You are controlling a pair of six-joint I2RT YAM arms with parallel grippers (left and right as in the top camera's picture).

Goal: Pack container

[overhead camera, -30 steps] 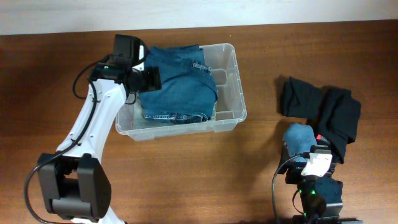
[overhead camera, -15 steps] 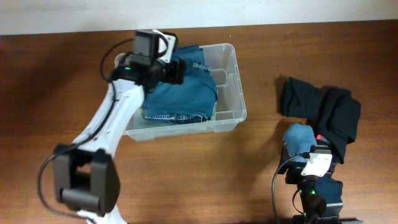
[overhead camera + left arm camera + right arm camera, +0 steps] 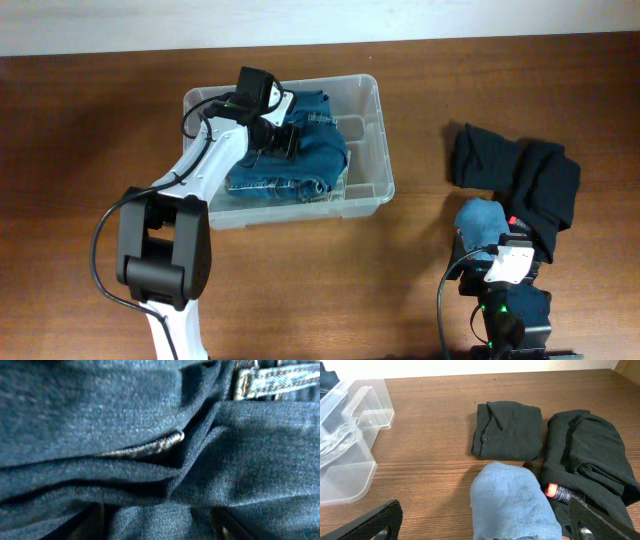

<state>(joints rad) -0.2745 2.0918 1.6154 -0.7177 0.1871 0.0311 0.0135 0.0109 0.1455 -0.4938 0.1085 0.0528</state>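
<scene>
The clear plastic container [image 3: 366, 135] stands at the back middle of the table and holds folded blue jeans [image 3: 315, 150]. My left gripper [image 3: 284, 138] is down inside the container on top of the jeans. In the left wrist view denim [image 3: 165, 435] fills the frame, and the two dark fingers [image 3: 160, 525] are partly open with a fold of denim between them. My right gripper [image 3: 485, 525] is open low over the table at the right, with a light blue folded cloth [image 3: 512, 497] lying between its fingers. A corner of the container shows in the right wrist view [image 3: 350, 460].
Two folded black garments lie at the right, one [image 3: 488, 155] behind the light blue cloth [image 3: 482, 222] and one [image 3: 548, 190] beside it. A small red-tipped dark object [image 3: 557, 491] lies against the black garment. The container's right compartment [image 3: 358, 160] holds no clothes.
My left arm has swung right, from the container's left rim into the container, and now rests on the jeans. The right arm has not moved.
</scene>
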